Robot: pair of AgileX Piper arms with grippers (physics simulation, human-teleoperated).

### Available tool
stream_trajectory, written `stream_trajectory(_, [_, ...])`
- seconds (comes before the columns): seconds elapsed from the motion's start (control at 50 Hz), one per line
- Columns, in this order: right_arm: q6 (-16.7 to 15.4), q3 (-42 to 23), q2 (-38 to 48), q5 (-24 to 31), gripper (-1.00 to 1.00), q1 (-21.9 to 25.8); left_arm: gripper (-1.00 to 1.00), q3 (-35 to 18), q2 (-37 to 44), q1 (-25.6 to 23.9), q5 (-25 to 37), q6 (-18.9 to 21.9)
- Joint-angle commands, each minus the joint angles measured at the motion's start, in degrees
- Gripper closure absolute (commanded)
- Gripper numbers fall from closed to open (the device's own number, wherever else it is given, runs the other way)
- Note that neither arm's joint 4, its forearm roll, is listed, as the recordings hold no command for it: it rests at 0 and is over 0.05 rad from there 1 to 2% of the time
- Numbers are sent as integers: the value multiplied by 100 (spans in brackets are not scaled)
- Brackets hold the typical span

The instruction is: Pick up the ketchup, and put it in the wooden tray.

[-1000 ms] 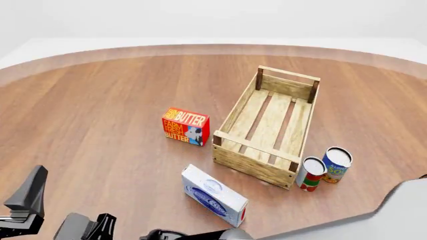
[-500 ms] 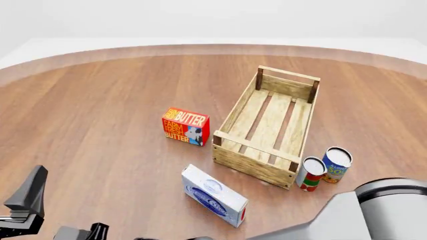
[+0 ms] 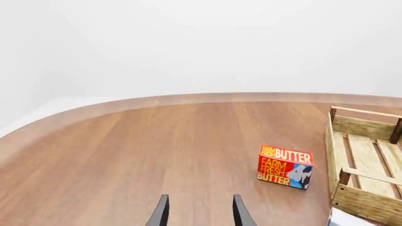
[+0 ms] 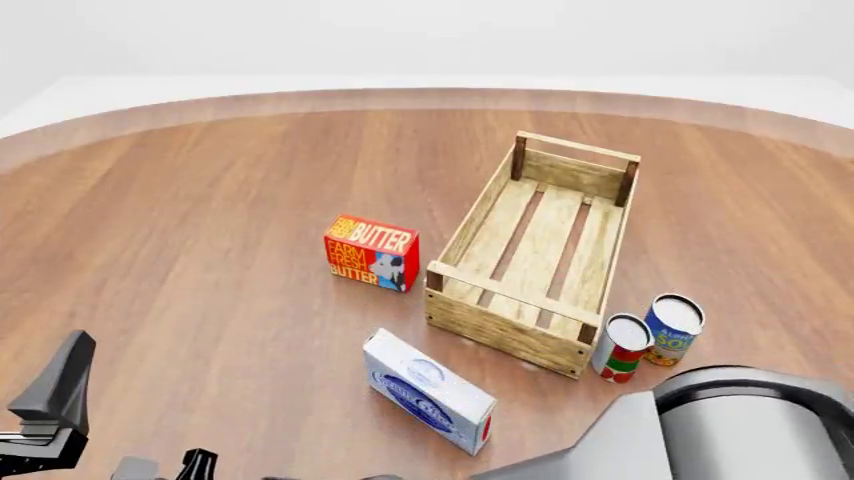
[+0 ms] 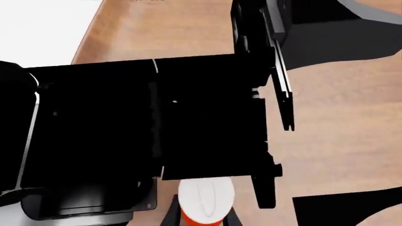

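White walls ring a round wooden tabletop (image 4: 200, 230) where the tray (image 4: 539, 252) sits with nothing in it, butter (image 4: 371, 252) beside it and two cans (image 4: 649, 335) near its corner. I see the ketchup (image 5: 205, 200) only in my right wrist view, its white cap between the right tool (image 5: 201, 217) fingers, which bracket it closely; whether they grip it, I cannot tell. My left tool (image 3: 199, 214) is spread apart and holds nothing. I judge lifting and placing remain.
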Motion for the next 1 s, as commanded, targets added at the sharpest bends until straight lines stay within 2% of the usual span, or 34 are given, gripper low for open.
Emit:
stream_trajectory(0.02, [26, 136, -20, -79, 100, 8, -100, 0, 0, 0, 0, 0])
stream_trajectory(0.08, [150, 352, -175, -208, 100, 53, -100, 0, 0, 0, 0, 0])
stream_trajectory(0.58, [366, 1625, -1020, -877, 100, -87, -100, 0, 0, 0, 0, 0])
stream_trajectory(0.86, [296, 2459, -1518, -1207, 100, -543, -100, 0, 0, 0, 0, 0])
stream_trajectory(1.0, [177, 2709, -2004, -988, 100, -880, -100, 0, 0, 0, 0, 0])
